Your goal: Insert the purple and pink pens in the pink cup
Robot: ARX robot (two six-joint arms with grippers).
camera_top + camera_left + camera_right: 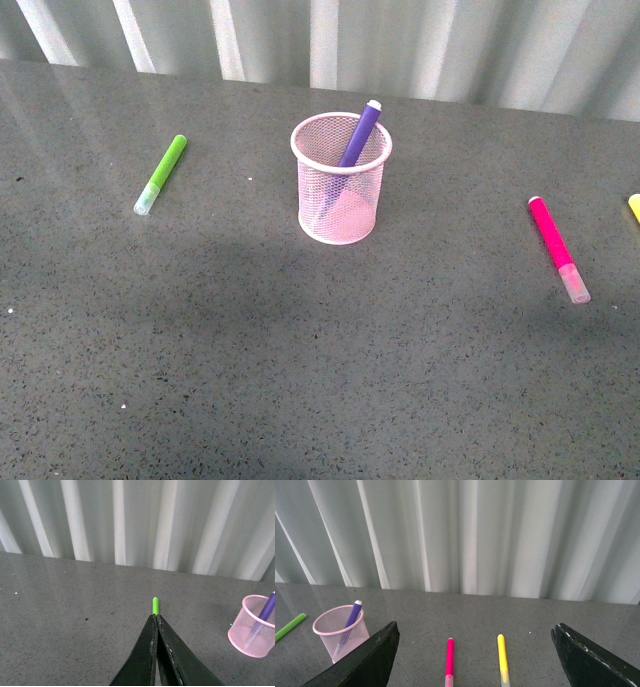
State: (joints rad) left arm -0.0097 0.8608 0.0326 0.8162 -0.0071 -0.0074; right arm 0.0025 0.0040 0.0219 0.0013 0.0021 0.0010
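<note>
- The left gripper [155, 616] is closed: its two black fingers [144, 651] press together along their length with nothing between them
- The right gripper [475, 628] is wide open and empty, one black finger at each edge of its wrist view, both above the table
- Neither arm shows in the front view, where the nearest stretch of the grey speckled table [300, 390] is bare
- The pink pen [558, 248] lies flat on the table to the right, outside the cup and well apart from it, its clear cap at the end nearer the robot; in the right wrist view it lies between the open fingers
- The yellow marker [502, 654] lies just beside the pink pen, roughly parallel to it and on the side away from the cup; only its tip shows at the right edge of the front view
- The pink cup [341, 180] stands upright near the middle of the table
- The purple pen [358, 135] is inside the cup, leaning towards the far right of the rim, its upper end above the rim
- The lime-green marker [161, 174] lies flat well to the left of the cup, clear cap nearer the robot
- A pale pleated curtain [420, 45] hangs behind the table's far edge
</note>
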